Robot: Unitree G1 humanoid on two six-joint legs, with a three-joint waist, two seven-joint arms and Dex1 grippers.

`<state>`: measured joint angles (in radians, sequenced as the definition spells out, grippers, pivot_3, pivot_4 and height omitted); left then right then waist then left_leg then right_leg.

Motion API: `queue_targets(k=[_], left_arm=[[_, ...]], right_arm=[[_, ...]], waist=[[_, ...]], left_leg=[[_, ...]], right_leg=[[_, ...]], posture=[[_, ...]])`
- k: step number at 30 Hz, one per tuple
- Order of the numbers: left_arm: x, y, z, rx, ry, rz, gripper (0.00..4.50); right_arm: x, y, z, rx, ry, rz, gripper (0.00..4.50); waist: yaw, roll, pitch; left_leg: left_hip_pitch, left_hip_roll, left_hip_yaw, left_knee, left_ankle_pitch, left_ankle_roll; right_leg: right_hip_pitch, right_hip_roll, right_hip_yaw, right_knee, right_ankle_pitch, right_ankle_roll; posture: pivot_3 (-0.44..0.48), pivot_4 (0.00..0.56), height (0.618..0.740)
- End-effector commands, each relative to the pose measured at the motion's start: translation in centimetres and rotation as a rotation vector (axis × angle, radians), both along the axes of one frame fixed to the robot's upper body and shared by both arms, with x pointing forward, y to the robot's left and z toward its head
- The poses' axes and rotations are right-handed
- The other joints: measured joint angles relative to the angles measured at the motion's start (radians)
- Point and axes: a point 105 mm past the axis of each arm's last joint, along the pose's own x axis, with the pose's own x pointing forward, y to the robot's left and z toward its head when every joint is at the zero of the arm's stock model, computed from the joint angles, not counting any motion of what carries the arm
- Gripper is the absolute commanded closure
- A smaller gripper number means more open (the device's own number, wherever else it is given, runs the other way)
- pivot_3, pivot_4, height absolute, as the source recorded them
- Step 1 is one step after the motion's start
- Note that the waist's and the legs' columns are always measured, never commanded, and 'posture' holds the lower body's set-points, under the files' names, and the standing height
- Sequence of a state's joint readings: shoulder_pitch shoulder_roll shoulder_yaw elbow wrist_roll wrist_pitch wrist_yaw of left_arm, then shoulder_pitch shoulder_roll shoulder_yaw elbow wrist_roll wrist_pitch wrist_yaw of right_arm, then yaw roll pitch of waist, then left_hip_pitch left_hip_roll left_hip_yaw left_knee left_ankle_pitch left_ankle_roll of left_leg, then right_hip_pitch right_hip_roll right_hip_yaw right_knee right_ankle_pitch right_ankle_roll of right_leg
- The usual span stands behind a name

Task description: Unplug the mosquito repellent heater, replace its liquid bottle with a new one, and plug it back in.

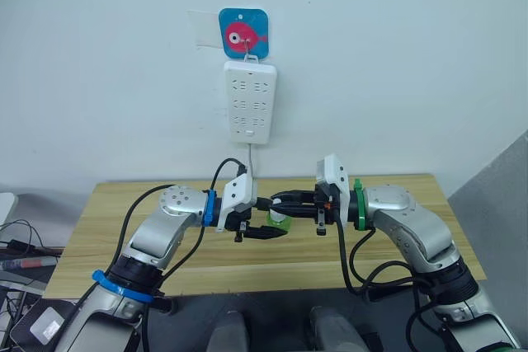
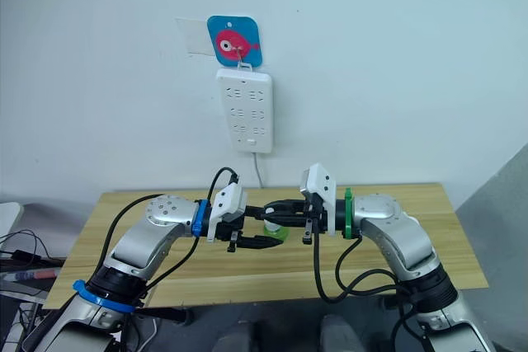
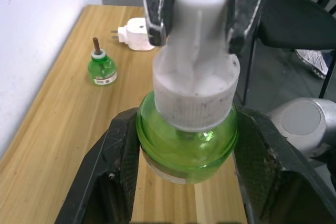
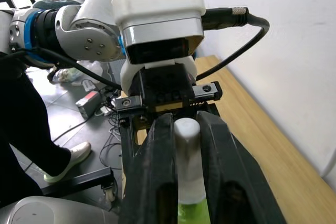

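Left tool [image 3: 184, 182] clamps the new bottle [image 3: 186, 140] while right tool [image 3: 197, 24] pinches its white cap [image 3: 197, 51]; uneven twisting could slip the bottle onto the worktop [image 3: 68, 145].

Silver arms (blue, green bands), black cables.

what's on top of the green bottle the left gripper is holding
A white screw cap sits on the new bottle, and the right gripper pinches its narrow top. The cap covers the neck, so any wick cannot be seen. The left gripper clamps the body.
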<state>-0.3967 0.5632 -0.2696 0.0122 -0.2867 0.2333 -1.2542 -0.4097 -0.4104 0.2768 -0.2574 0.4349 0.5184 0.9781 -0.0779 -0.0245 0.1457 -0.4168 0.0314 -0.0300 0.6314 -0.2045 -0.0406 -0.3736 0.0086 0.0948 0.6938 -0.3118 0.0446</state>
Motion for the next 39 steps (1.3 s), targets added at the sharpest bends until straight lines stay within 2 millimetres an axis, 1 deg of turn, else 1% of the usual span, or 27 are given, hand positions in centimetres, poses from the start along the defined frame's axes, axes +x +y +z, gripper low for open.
queue_targets(k=[1, 3, 5, 8, 10, 11, 13, 14, 16, 18, 22, 23, 28, 30, 33, 36, 39], left_arm=[[0.0, -0.2, 0.9, -0.018, -0.037, -0.011, 2.26], [0.0, -0.2, 0.9, -0.017, -0.036, -0.010, 2.26], [0.1, 0.0, 0.8, -0.015, -0.035, -0.006, 2.26], [0.2, 0.4, 0.6, -0.012, -0.032, 0.014, 2.26], [0.1, 0.7, 0.3, -0.007, -0.027, 0.024, 2.26], [0.0, 0.8, 0.1, -0.005, -0.023, 0.029, 2.26], [-0.1, 1.1, -0.2, -0.002, -0.017, 0.040, 2.26], [0.0, 1.2, -0.3, -0.001, -0.017, 0.049, 2.26], [0.0, 1.1, -0.5, -0.005, -0.017, 0.066, 2.26], [0.0, 1.0, -0.5, -0.011, -0.017, 0.072, 2.26], [-0.2, 0.8, -0.5, -0.014, -0.013, 0.074, 2.26], [-0.3, 0.9, -0.5, -0.013, -0.011, 0.075, 2.26], [-0.6, 1.1, -0.5, -0.006, -0.010, 0.080, 2.26], [-0.6, 1.4, -0.4, -0.001, -0.012, 0.083, 2.26], [-0.7, 1.5, -0.4, 0.004, -0.013, 0.086, 2.26], [-0.8, 1.5, -0.4, 0.006, -0.013, 0.086, 2.26], [-0.9, 1.4, -0.4, 0.007, -0.012, 0.082, 2.26]], right_arm=[[-0.9, 0.5, 1.8, 0.058, -0.039, 0.059, 4.24], [-1.5, 0.4, 3.0, 0.095, -0.040, 0.079, 4.24], [-1.3, 0.1, 4.6, 0.144, -0.045, 0.056, 4.24], [0.0, -0.8, 6.9, 0.236, -0.036, -0.046, 4.24], [1.3, -1.7, 7.6, 0.288, -0.017, -0.139, 4.24], [2.1, -2.2, 7.6, 0.303, -0.009, -0.199, 4.24], [4.3, -3.3, 6.3, 0.268, -0.050, -0.367, 4.24], [5.3, -3.8, 5.3, 0.231, -0.082, -0.445, 4.24], [7.2, -4.9, 2.9, 0.157, -0.128, -0.598, 4.24], [8.4, -5.6, 0.3, 0.111, -0.125, -0.696, 4.24], [10.0, -6.8, -4.1, 0.070, -0.056, -0.846, 4.24], [10.3, -7.0, -4.9, 0.070, -0.037, -0.875, 4.24], [10.9, -7.9, -8.8, 0.011, 0.011, -0.958, 4.24], [11.0, -8.4, -11.0, -0.050, 0.029, -0.987, 4.24], [11.4, -9.1, -12.3, -0.086, 0.030, -1.028, 4.24], [11.8, -9.5, -12.9, -0.096, 0.027, -1.054, 4.24], [11.9, -9.4, -13.3, -0.089, 0.036, -1.053, 4.24]], waist=[[0.000, 0.000, 0.000], [0.000, 0.000, 0.000], [0.000, 0.000, 0.000], [0.000, 0.000, 0.000], [0.000, 0.000, 0.000], [0.000, 0.000, 0.000], [-0.001, 0.000, 0.000], [-0.002, 0.000, 0.000], [-0.002, 0.000, 0.000], [-0.002, 0.000, 0.000], [-0.004, 0.000, 0.000], [-0.005, 0.000, 0.000], [-0.005, 0.000, -0.001], [-0.005, 0.000, -0.001], [-0.005, 0.000, -0.001], [-0.006, 0.000, -0.001], [-0.006, 0.000, -0.001]], left_leg=[[0.000, 0.000, 0.000, 0.000, 0.000, 0.000], [0.000, 0.000, 0.000, 0.000, 0.000, 0.000], [0.000, 0.000, 0.000, 0.000, 0.000, 0.000], [0.000, 0.000, -0.001, 0.000, 0.000, 0.000], [0.000, 0.000, -0.001, 0.000, 0.000, 0.000], [0.000, 0.000, -0.001, 0.000, 0.000, 0.000], [0.000, 0.000, -0.001, 0.000, 0.000, 0.000], [0.000, 0.000, 0.000, 0.000, 0.000, 0.000], [0.000, 0.000, 0.000, 0.000, 0.000, 0.000], [0.000, 0.000, 0.001, 0.000, 0.000, 0.000], [0.000, 0.000, 0.002, -0.001, 0.000, 0.000], [0.000, 0.000, 0.002, -0.001, 0.000, 0.000], [0.000, 0.000, 0.002, -0.001, 0.000, 0.000], [0.000, 0.000, 0.002, -0.001, 0.000, 0.000], [0.001, 0.000, 0.002, -0.001, 0.000, 0.000], [0.001, 0.000, 0.002, -0.001, 0.000, 0.000], [0.001, 0.000, 0.002, -0.001, 0.000, 0.000]], right_leg=[[0.000, 0.000, 0.000, 0.000, 0.000, 0.000], [0.000, 0.000, 0.000, 0.000, 0.000, 0.000], [0.000, 0.000, 0.000, 0.000, 0.000, 0.000], [0.000, 0.000, 0.000, 0.001, 0.000, 0.000], [0.000, 0.000, 0.000, 0.001, 0.000, 0.000], [0.000, 0.000, 0.000, 0.001, 0.000, 0.000], [0.000, 0.000, 0.000, 0.001, 0.000, 0.000], [0.000, 0.000, 0.000, 0.001, 0.000, 0.000], [0.000, 0.000, 0.000, 0.001, 0.000, 0.000], [-0.001, 0.000, 0.001, 0.001, 0.000, 0.000], [-0.002, 0.000, 0.002, 0.001, 0.000, 0.000], [-0.002, 0.000, 0.002, 0.001, 0.000, 0.000], [-0.002, 0.000, 0.002, 0.002, 0.000, 0.000], [-0.001, 0.000, 0.002, 0.002, 0.000, 0.000], [-0.001, 0.000, 0.002, 0.002, 0.000, 0.000], [-0.001, 0.000, 0.002, 0.002, 0.000, 0.000], [-0.001, 0.000, 0.002, 0.003, 0.000, 0.000]], posture=[[-0.029, 0.109, 0.740], [-0.026, 0.108, 0.740], [-0.024, 0.109, 0.740], [-0.020, 0.108, 0.740], [-0.021, 0.108, 0.740], [-0.020, 0.107, 0.740], [-0.023, 0.104, 0.740], [-0.024, 0.104, 0.740], [-0.022, 0.102, 0.740], [-0.017, 0.100, 0.740], [-0.004, 0.094, 0.740], [0.000, 0.092, 0.740], [0.019, 0.086, 0.740], [0.020, 0.087, 0.740], [0.026, 0.082, 0.740], [0.026, 0.081, 0.740], [0.030, 0.078, 0.740]])
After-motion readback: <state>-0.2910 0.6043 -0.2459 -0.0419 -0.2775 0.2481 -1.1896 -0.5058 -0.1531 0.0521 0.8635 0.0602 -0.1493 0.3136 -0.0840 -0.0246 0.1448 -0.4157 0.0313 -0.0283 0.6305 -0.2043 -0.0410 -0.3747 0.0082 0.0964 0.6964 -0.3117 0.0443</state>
